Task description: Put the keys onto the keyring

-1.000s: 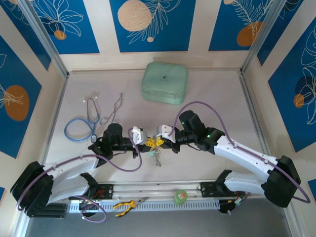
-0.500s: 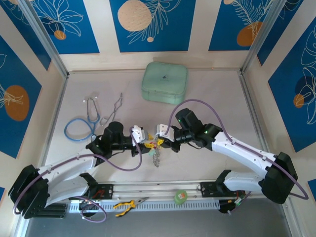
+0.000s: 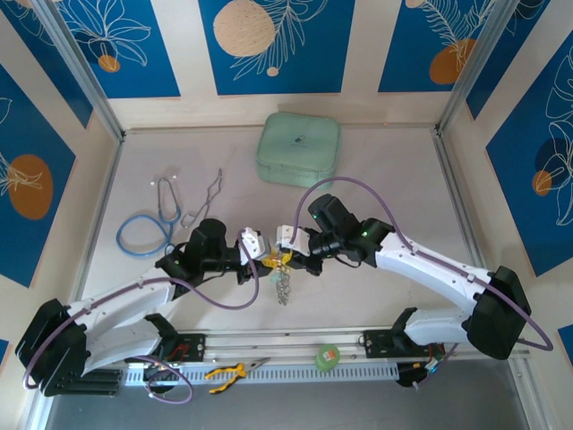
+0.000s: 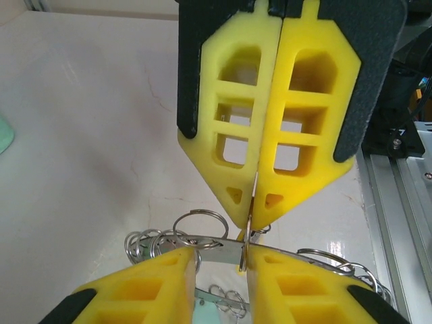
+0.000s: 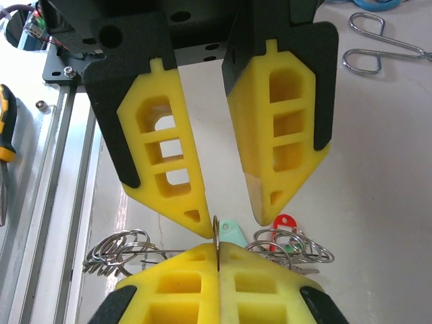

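Right gripper (image 5: 219,256) stays clenched on a thin metal piece among the keyring (image 5: 118,251) loops, mid-table between both arms. Since 1 second ago it has crept left, and the left gripper (image 5: 231,223) has parted its jaws: I judge a regrip, threading unfinished.

Bench (image 3: 394,170): pale, off-white top with faint marbling and a hairline vein, glossy; soft, even light and a mild sheen seen from the left wrist.
Back wall (image 3: 179,107): cream, hung with blue panels (image 3: 304,54) with white leaf outlines and a peach disc (image 3: 244,27).
Left wall (image 3: 36,179), right wall (image 3: 537,179): same blue panels, orange discs.
Aluminium posts (image 3: 79,72) slant up from the far corners.
Near edge: metal rail (image 3: 286,345), white slotted duct (image 3: 376,369), grey floor strip (image 3: 269,408) beyond.
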